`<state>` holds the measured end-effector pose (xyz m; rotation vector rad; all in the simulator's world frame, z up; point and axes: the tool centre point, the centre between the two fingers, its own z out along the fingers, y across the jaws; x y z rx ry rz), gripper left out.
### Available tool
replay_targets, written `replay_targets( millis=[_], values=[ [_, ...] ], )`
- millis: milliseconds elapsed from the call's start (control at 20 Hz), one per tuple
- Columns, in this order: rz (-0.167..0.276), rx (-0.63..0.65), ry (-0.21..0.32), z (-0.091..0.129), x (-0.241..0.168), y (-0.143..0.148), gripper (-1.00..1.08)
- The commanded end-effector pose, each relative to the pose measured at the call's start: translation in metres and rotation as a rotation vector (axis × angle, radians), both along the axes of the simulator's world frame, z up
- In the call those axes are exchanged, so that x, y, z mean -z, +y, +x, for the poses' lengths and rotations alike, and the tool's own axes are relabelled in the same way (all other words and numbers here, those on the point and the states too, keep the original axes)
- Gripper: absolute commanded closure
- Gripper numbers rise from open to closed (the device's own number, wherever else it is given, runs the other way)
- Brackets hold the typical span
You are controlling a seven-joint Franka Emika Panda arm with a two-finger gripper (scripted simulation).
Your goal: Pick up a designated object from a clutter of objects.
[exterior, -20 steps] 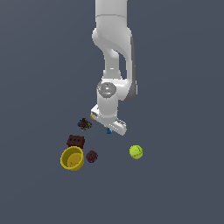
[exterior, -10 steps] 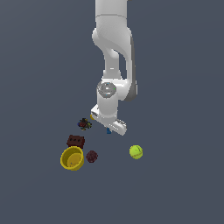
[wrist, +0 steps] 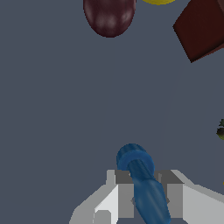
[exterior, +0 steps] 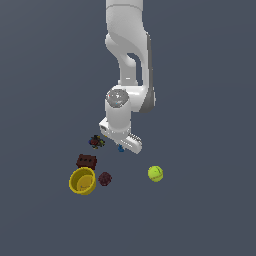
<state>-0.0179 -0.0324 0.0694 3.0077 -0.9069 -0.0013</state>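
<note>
The tiny blue item sits between the two fingers of the hand, which press against its sides in the wrist view — the hand is closed on it, with the ridged wider end sticking out past the fingertips. In the exterior view only a speck of blue shows under the hand, low over the table. Toward the exterior view's left lies the dark multicoloured lump. Below that sit the dark-red brick, the yellow bowl and the dark-red ball just beside the bowl. The yellow-green ball lies apart, toward the exterior view's right.
</note>
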Motion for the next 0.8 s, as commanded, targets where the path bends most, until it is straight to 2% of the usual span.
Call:
replay_targets(
  millis=[0, 750],
  values=[
    [0.000, 0.000, -0.001, 0.005, -0.014, -0.008, 1.08],
    [0.000, 0.000, -0.001, 0.051, -0.142, -0.076, 1.08]
  ],
)
